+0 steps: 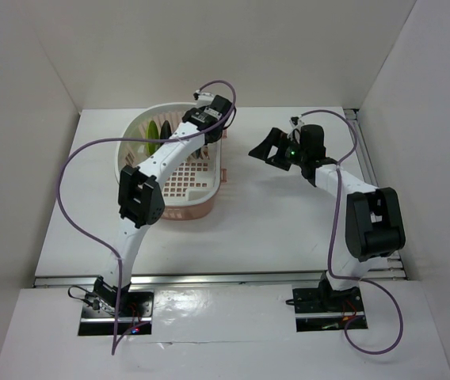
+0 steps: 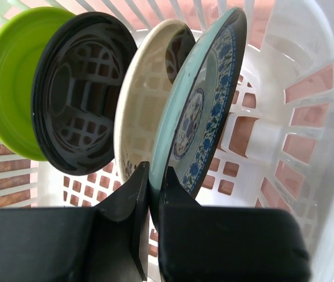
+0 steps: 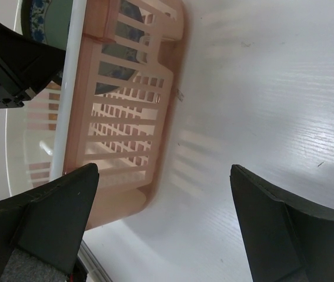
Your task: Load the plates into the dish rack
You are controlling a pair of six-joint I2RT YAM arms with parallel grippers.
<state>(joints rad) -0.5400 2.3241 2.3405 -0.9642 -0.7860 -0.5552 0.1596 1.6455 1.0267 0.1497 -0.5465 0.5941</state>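
Teal-blue plate [image 2: 205,100] stands in the dish rack [image 2: 308,117] just right of the cream plate [image 2: 143,111], rim pinched by our left gripper [image 2: 153,176]; we should release gently, withdraw straight. Right gripper [image 3: 162,176] gapes empty.

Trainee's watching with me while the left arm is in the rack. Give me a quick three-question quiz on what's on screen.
1. True or false: the right gripper is shut.
2. The left gripper grips the teal plate by its: A) rim B) centre C) not at all.
3. How many plates are inside the rack?
Key: 1 false; 2 A; 3 four.
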